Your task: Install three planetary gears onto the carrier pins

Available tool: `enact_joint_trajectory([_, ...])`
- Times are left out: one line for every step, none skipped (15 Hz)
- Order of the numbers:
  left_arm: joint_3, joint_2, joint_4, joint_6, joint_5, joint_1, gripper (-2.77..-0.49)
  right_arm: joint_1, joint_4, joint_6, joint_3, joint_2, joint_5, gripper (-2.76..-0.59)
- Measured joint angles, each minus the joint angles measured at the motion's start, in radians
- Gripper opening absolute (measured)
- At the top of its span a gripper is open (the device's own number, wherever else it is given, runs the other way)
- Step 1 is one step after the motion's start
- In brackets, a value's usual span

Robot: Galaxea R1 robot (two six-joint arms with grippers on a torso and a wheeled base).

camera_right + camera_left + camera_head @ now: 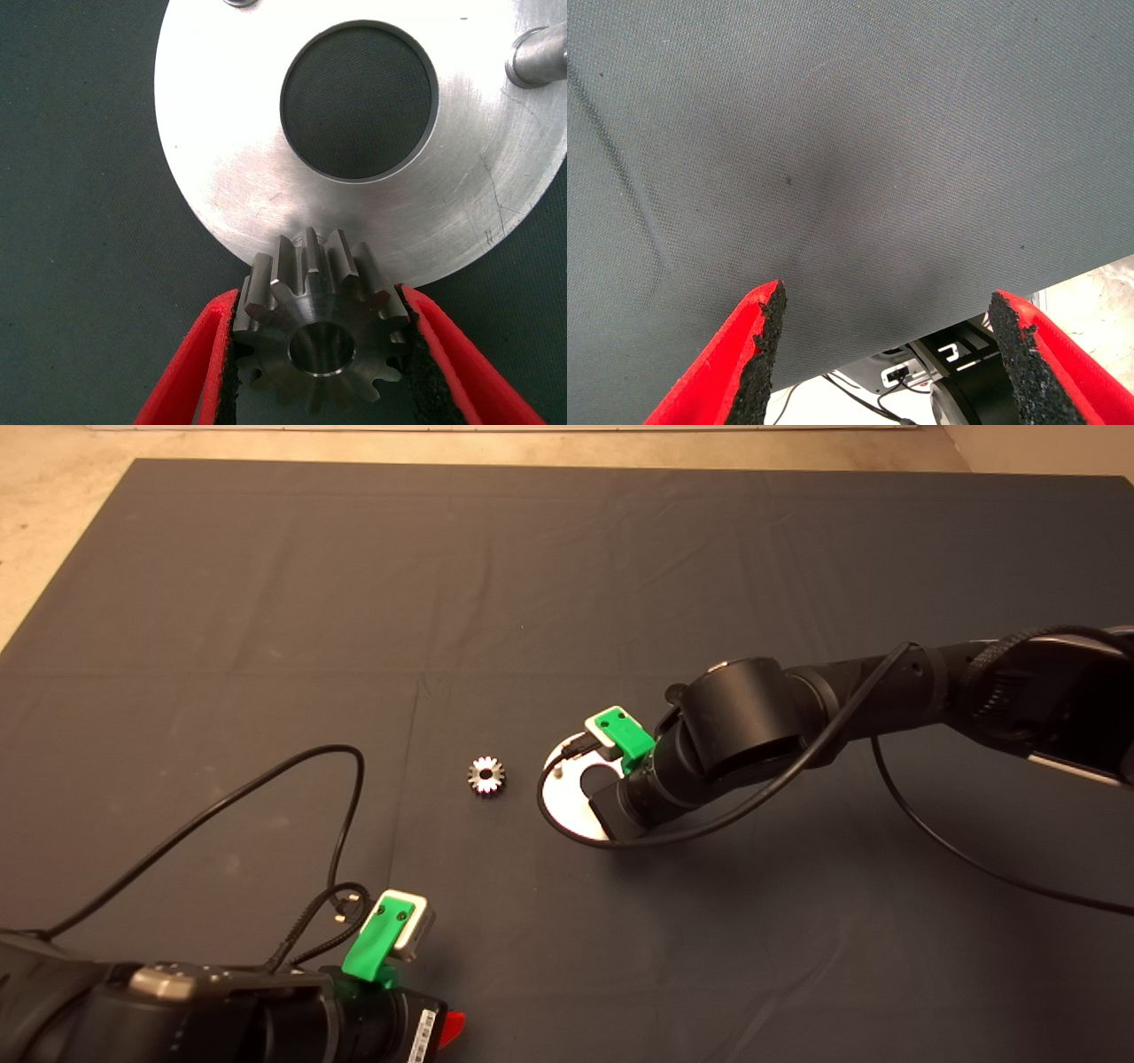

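Gear (317,341) in right end effector (321,354); arm hides it overhead.

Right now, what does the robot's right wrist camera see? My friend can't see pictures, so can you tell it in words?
The right gripper has its two red fingers shut on a small dark toothed gear, held at the edge of a shiny round metal disc. The disc has a big centre hole and a silvery pin standing near its rim.

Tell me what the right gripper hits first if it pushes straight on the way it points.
Probably the disc: the right gripper holds a gear at the disc's rim, so the gear would likely meet it first. Depth is unclear.
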State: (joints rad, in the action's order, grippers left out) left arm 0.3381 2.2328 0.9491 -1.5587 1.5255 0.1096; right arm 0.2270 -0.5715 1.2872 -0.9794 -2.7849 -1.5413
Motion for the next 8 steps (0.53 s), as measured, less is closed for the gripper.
enact_joint_trajectory([0.0,0.0,0.0,0.0,0.0,0.0,-1.64,0.0,0.0,0.0,0.0,0.0,0.0,-2.28])
enact_joint_trajectory([0.0,0.0,0.0,0.0,0.0,0.0,-1.64,0.0,0.0,0.0,0.0,0.0,0.0,-2.26])
enact_joint_trajectory([0.0,0.0,0.0,0.0,0.0,0.0,-1.64,0.0,0.0,0.0,-0.001,-0.001,0.0,-2.25])
enact_joint_trajectory([0.0,0.0,0.0,0.0,0.0,0.0,-1.64,0.0,0.0,-0.001,-0.003,-0.003,-0.003,-2.25])
enact_joint_trajectory([0.0,0.0,0.0,0.0,0.0,0.0,-1.64,0.0,0.001,-0.001,-0.004,-0.003,-0.003,-2.23])
enact_joint_trajectory([0.0,0.002,0.0,0.0,0.0,0.0,-1.64,-0.001,0.001,-0.001,-0.006,-0.004,0.0,-2.2])
enact_joint_trajectory([0.0,0.006,0.0,0.0,0.0,0.0,-1.64,-0.022,-0.001,-0.001,-0.03,-0.008,0.015,-2.19])
enact_joint_trajectory([0.0,0.008,0.001,-0.001,0.0,0.0,-1.64,-0.037,-0.004,-0.004,-0.037,-0.011,0.016,-2.17])
